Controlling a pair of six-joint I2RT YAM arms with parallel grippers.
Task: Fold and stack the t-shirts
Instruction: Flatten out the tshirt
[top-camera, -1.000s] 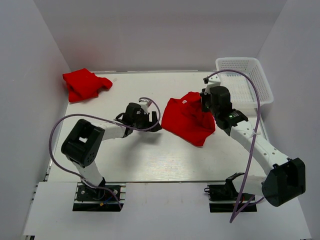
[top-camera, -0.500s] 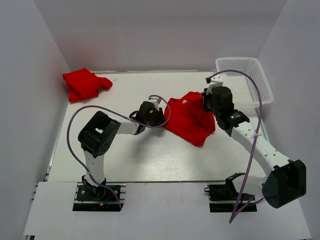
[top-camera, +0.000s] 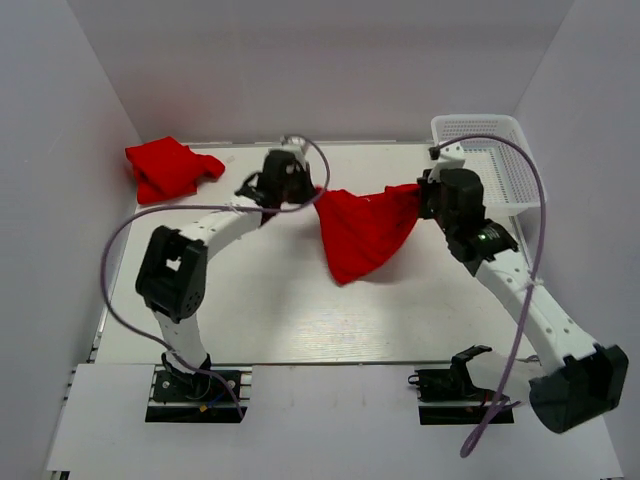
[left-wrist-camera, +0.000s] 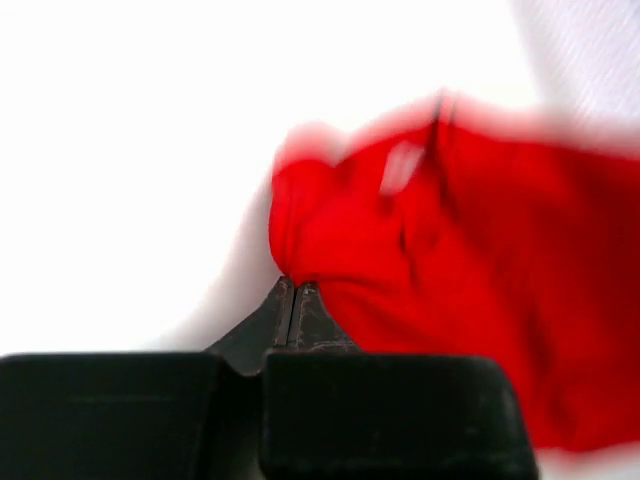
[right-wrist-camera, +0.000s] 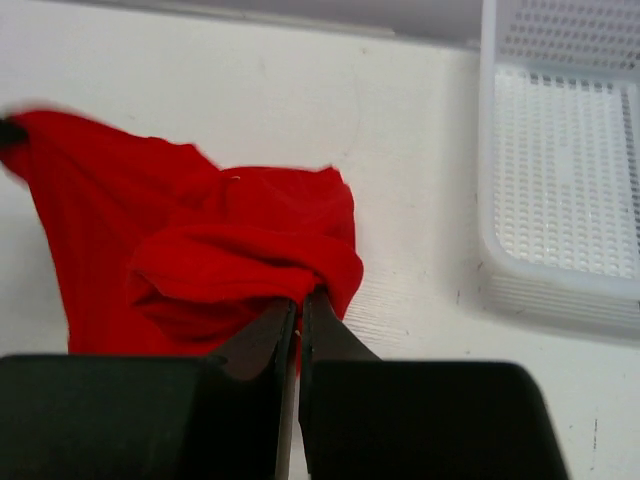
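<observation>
A bright red t-shirt (top-camera: 362, 228) hangs stretched between both grippers above the middle of the table, its lower part sagging to a point. My left gripper (top-camera: 313, 190) is shut on the shirt's left corner (left-wrist-camera: 300, 262). My right gripper (top-camera: 424, 192) is shut on the shirt's right corner (right-wrist-camera: 300, 275). The second red t-shirt (top-camera: 167, 167) lies crumpled at the table's far left corner, away from both grippers.
A white mesh basket (top-camera: 502, 166) stands at the far right corner of the table, just behind my right gripper; its rim (right-wrist-camera: 520, 285) shows in the right wrist view. White walls close in the table on three sides.
My left gripper closed on the shirt's left corner and rose toward the back. The right gripper lifted too, and the shirt went from lying heaped to hanging spread between them.
</observation>
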